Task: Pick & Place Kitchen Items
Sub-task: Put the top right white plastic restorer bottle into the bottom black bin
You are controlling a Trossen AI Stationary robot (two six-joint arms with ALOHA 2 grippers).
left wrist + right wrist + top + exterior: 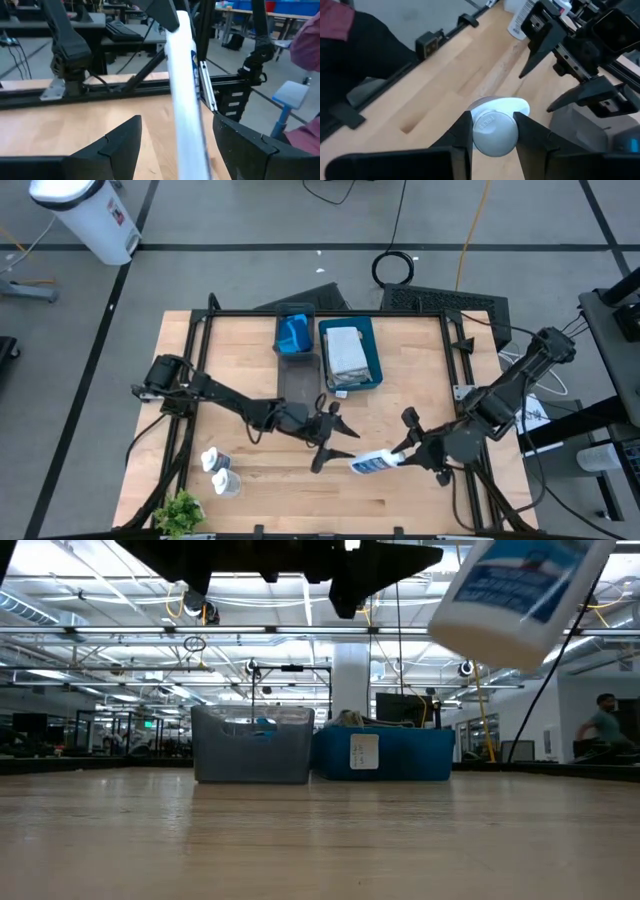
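My right gripper (pixel 400 455) is shut on a white bottle with blue marks (pixel 372 464), held above the table near its front middle. The bottle shows high up in the low view (pixel 520 590). My left gripper (pixel 340 442) is open just left of it. In the left wrist view its two fingers (pixel 115 145) stand on either side of the bottle (pixel 182 90) with gaps showing. Two more white bottles (pixel 220 470) stand on the table at the front left. My right gripper pinches the bottle's round white cap (pixel 492 131) between its two fingers. The fingers come slanting down from the table's right side. The bottle sticks out from the fingers toward the table's left, tilted and lifted clear of the table.
A grey tray (pixel 297 380) with blue sponges (pixel 294 333) and a teal tray (pixel 372 350) with a grey cloth (pixel 345 350) stand at the far middle. A small green plant (pixel 180 510) sits at the front left corner. A person's maroon sleeve (pixel 305 40) shows beyond the table.
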